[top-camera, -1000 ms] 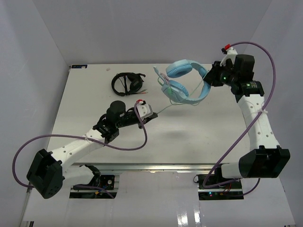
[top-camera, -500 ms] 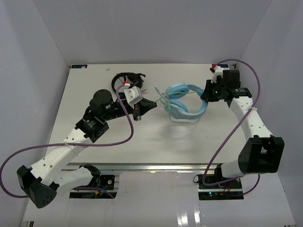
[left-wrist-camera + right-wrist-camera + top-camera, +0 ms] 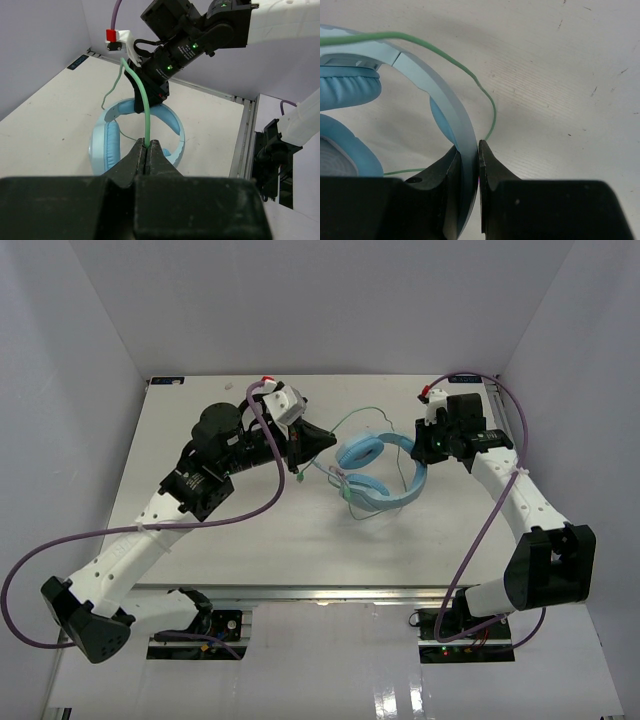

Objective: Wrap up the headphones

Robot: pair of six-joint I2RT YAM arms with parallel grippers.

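Plainly, the left gripper (image 3: 148,148) is clenched on the cable (image 3: 145,102). Its jaws pinch the thin green strand, which rises from them and arcs away toward the right arm. The right gripper (image 3: 468,148) is clamped on the band of the headphones (image 3: 358,453), with one jaw on each face of the wide blue strip.

In the top view the headphones sit near the middle of the counter (image 3: 330,550), a little toward 3 o'clock. The left gripper is at their 10 o'clock and the right gripper at their 2 o'clock. I cannot tell whether the cups rest on the counter or hang just above it.

I judge the step in hand to be the winding itself: one arm anchors the band while the other carries the cable. The next move calls for the left gripper to lead the strand around the band under light tension, without letting it slide out of the pinch, while the right grip holds firm.

Only the top view gives the layout of both arms. The left wrist view alone shows the cable's tall arc and a slack loop off toward 10 o'clock. The right wrist view alone shows the strand crossing the band and dropping just beside the jaws at their 1 o'clock.
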